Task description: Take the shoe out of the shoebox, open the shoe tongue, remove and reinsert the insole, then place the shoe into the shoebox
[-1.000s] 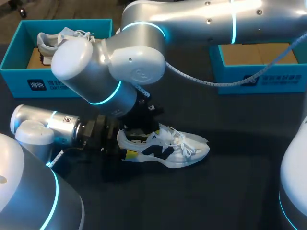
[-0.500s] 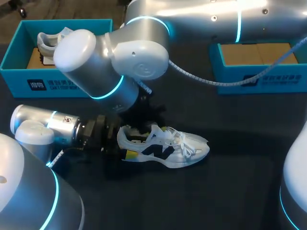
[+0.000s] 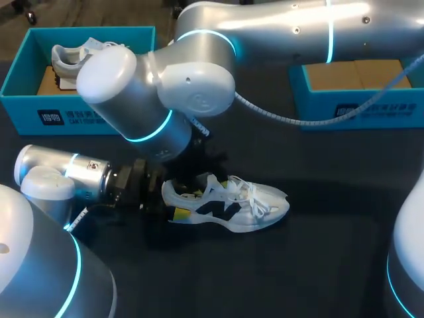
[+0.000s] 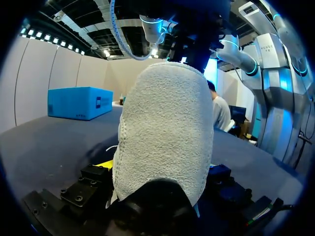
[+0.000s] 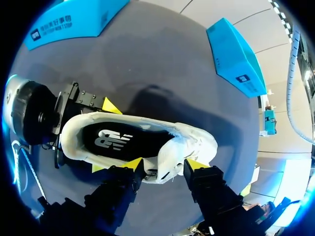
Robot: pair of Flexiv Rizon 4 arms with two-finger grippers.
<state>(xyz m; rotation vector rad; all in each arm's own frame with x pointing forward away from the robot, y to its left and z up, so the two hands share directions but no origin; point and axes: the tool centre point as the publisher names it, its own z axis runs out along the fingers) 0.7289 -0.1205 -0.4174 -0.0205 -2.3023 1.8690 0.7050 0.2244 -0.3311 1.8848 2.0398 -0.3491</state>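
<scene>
Two grippers: both are set at the one shoe [image 3: 228, 205], which stands on its sole on the dark surface [image 3: 318, 265].
Left gripper [image 5: 104, 136]: closed on the shoe's heel, with one yellow tip pressed against each side. The back of the heel fills the left wrist view.
Right gripper [image 5: 164, 164]: poised over the shoe, at the near edge of the upper just ahead of the opening. It does not have hold of the upper yet.
Shoe position: outside both boxes, near the middle of the surface, with the heel toward the left arm and the toe toward the right side.
Insole [image 5: 115, 140]: seen as a dark layer lying inside the shoe's opening.
Left shoebox [image 3: 20, 109]: teal, at the far left of the surface, with a second shoe [image 3: 69, 59] in it.
Right shoebox [image 3: 407, 118]: teal, at the far right, with its brown floor showing.
</scene>
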